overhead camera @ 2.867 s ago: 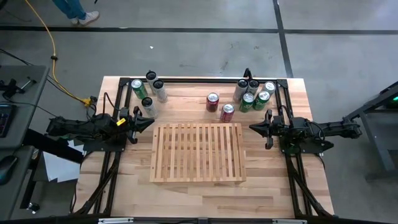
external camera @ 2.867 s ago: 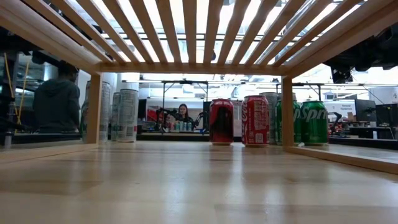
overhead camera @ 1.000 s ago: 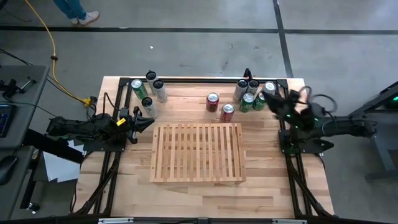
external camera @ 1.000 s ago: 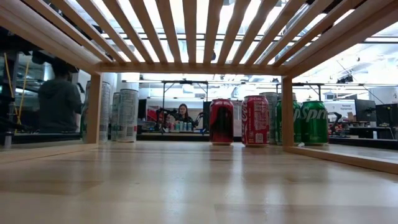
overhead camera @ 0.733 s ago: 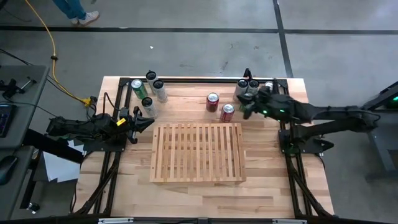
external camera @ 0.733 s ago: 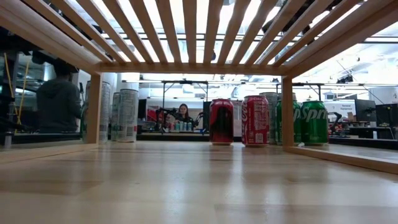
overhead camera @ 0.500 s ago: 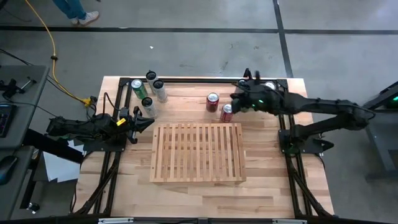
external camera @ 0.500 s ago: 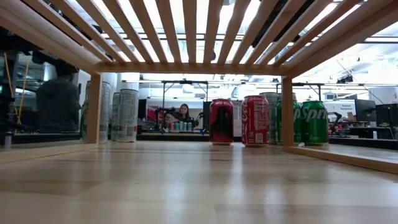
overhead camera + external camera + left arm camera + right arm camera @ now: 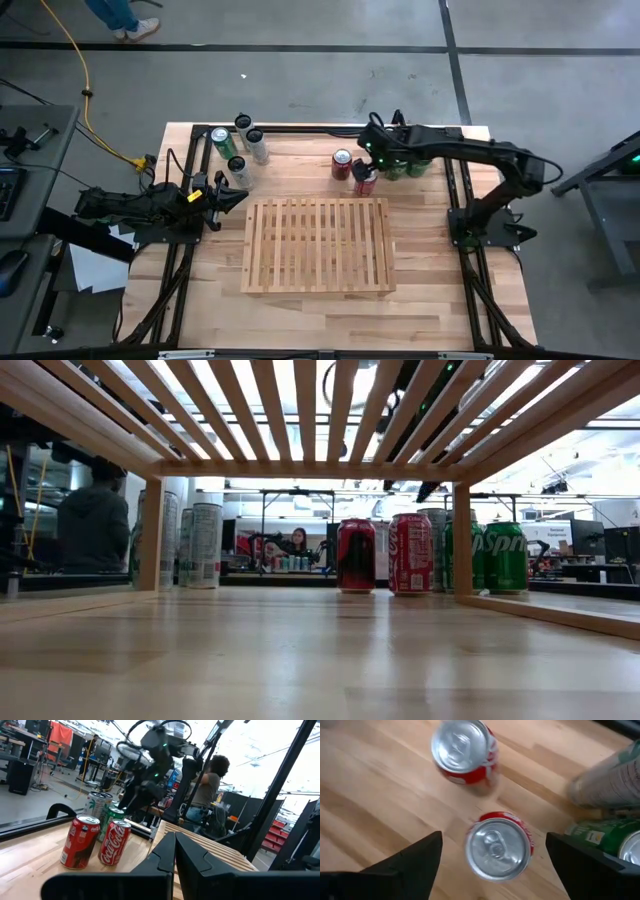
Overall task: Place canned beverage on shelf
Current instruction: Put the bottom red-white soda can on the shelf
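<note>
Progress entry: I am hovering my right gripper (image 9: 490, 855), fingers apart, over the red Coca-Cola aluminium can (image 9: 499, 849) standing just beyond the slatted light-wood shelf (image 9: 318, 245); nothing shelved yet; grasp, lift, placement remaining; left gripper (image 9: 228, 194) waiting, closed.

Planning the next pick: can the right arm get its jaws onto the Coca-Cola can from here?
Probably yes. The right gripper hangs open right above the Coca-Cola can, the can top centred between its fingers, with bare table on one side and a green can close by on the other.

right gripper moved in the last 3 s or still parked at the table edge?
Yes. In the high view the right gripper has swung from beside the shelf's right end toward the far side, and now hangs open above the Coca-Cola can.
</note>
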